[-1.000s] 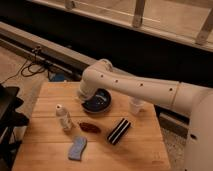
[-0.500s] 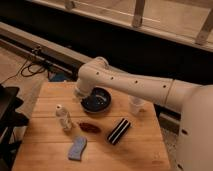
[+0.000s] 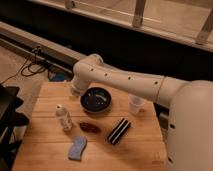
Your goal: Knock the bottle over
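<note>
The bottle [image 3: 63, 118] is small, slim and whitish with a white cap, and stands upright on the left part of the wooden table [image 3: 142, 155]. My white arm reaches in from the right and bends down at the table's back left. My gripper [image 3: 75, 90] is at its lower end, mostly hidden by the arm, just left of the dark bowl. It is behind the bottle, slightly to its right, and apart from it.
A dark bowl [image 3: 96, 99] sits at the back middle. A clear plastic cup [image 3: 135, 104] stands to its right. A brown object [image 3: 90, 127], a black striped object [image 3: 119, 131] and a blue sponge [image 3: 77, 148] lie in front. A black chair [image 3: 7, 120] is at the left.
My arm has swung a little to the left, bringing its bent end closer to the table's back left corner. The bottle and other objects have not moved.
</note>
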You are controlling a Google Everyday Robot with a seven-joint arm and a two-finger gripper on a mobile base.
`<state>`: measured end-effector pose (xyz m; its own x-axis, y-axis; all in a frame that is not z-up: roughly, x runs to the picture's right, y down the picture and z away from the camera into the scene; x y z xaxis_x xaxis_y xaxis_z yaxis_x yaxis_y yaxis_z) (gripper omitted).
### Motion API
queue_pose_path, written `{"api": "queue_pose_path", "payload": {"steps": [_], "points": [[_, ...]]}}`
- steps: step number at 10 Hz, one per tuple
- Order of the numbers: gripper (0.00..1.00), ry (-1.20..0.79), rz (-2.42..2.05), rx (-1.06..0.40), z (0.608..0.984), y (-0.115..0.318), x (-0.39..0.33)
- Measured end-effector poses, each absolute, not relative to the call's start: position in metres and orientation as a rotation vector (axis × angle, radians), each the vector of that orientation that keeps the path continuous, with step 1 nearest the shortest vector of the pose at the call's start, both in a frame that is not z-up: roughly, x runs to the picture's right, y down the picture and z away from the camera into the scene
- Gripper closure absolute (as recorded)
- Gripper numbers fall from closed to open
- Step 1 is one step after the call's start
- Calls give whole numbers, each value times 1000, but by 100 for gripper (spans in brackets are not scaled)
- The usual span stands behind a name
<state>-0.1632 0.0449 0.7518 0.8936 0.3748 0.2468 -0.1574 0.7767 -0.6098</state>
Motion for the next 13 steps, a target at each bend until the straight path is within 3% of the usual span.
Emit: {"api": "queue_pose_path", "payload": {"steps": [5,7,11,13], "points": [[89,-231,240,-713,736,74,-149],[89,-228,214,-805,727,100,-153],[89,-354,122,-1161,725,145,-184],[89,-390,102,-1218,726,156,-192]]}}
